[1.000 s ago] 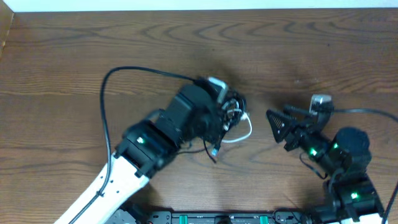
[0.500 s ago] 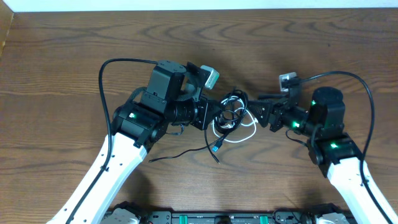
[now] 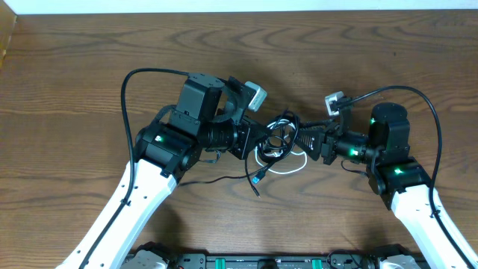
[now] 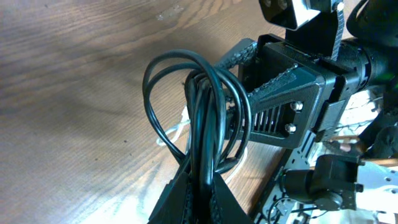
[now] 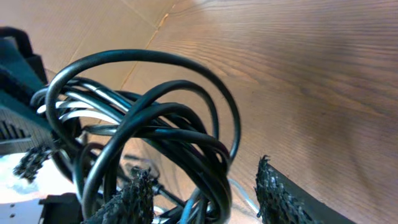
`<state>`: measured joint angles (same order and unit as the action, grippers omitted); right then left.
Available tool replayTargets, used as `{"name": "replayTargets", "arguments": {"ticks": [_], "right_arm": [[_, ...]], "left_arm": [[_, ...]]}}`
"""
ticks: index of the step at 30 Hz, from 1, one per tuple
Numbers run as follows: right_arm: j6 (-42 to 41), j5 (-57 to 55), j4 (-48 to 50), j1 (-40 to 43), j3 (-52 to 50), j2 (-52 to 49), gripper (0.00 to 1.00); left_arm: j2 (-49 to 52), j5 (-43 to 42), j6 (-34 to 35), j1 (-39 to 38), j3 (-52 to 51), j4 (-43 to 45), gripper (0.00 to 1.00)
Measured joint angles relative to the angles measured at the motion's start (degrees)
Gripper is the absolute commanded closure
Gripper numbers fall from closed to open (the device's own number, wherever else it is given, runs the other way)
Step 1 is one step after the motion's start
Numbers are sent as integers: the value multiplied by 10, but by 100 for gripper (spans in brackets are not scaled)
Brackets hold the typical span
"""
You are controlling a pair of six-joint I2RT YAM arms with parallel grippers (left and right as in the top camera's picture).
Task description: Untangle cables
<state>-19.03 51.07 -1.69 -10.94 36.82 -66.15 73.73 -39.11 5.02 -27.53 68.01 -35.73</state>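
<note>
The cables (image 3: 280, 134) form a tangled bunch of black loops at the table's middle, with a white loop (image 3: 290, 164) lying under it and a black tail ending in a blue plug (image 3: 258, 178). My left gripper (image 3: 260, 142) is shut on the black loops from the left; in the left wrist view its jaws (image 4: 202, 199) pinch the black strands (image 4: 186, 93). My right gripper (image 3: 302, 140) is open at the bunch's right side. In the right wrist view its fingers (image 5: 208, 199) stand apart with black loops (image 5: 161, 124) between them.
A thin black tail (image 3: 216, 179) trails left over the wooden table (image 3: 75, 75). Thick black arm wires arc over each arm (image 3: 127, 97). My right gripper's body (image 4: 280, 93) fills the left wrist view just behind the loops.
My right arm has swung in from the lower right and moved left until its open fingers reach around the bunch. My left arm shifted early, then held still with the cables.
</note>
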Motion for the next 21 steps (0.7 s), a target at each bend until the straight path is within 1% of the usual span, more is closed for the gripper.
{"name": "replayTargets", "arguments": {"ticks": [3, 9, 12, 14, 15, 19, 21], "right_arm": [[0, 12, -18, 0, 0, 0, 55], [2, 14, -69, -2, 0, 0, 65], [3, 15, -82, -5, 0, 0, 76], [5, 14, -94, -5, 0, 0, 94], [6, 15, -97, -5, 0, 0, 99], [2, 4, -102, -6, 0, 0, 99], [-5, -23, -110, -4, 0, 0, 99]], "left_arm": [[0, 0, -10, 0, 0, 0, 92], [0, 0, -19, 0, 0, 0, 92], [0, 3, -21, 0, 0, 0, 92], [0, 5, -21, 0, 0, 0, 92], [0, 7, -21, 0, 0, 0, 92], [0, 9, -21, 0, 0, -2, 93], [0, 14, -21, 1, 0, -9, 92]]}}
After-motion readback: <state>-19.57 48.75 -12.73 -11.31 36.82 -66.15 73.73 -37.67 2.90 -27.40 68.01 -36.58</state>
